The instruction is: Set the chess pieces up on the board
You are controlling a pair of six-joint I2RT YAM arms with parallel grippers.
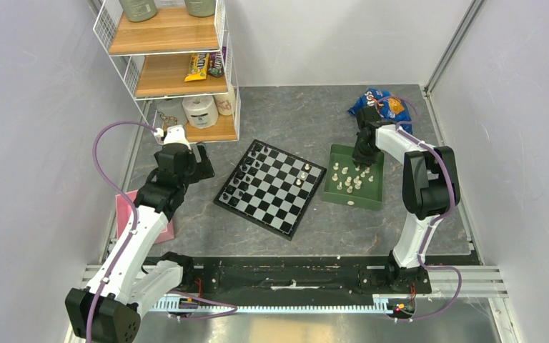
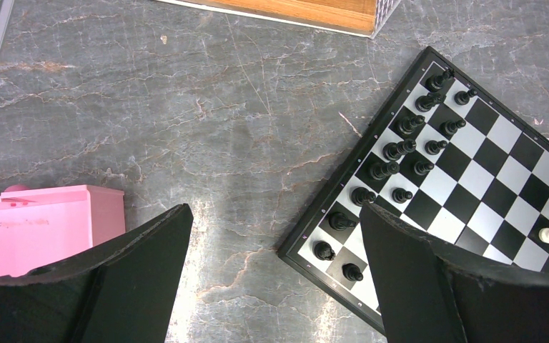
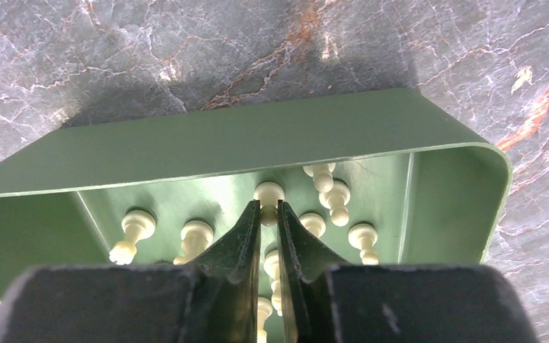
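The board (image 1: 271,207) lies at the table's middle, with black pieces (image 1: 246,171) along its left side and a few cream chess pieces (image 1: 304,171) near its right edge. Several more cream pieces (image 1: 350,182) stand in the green tray (image 1: 354,203). My right gripper (image 1: 363,158) reaches down into the tray. In the right wrist view it (image 3: 269,204) is shut on one cream piece (image 3: 269,193), with others (image 3: 134,227) around it. My left gripper (image 1: 200,163) is open and empty above the bare table, left of the board (image 2: 472,179).
A pink box (image 1: 125,214) lies by the left arm and shows in the left wrist view (image 2: 43,221). A white wire shelf rack (image 1: 171,57) stands at the back left. A blue snack bag (image 1: 379,103) lies behind the tray. Grey walls close in both sides.
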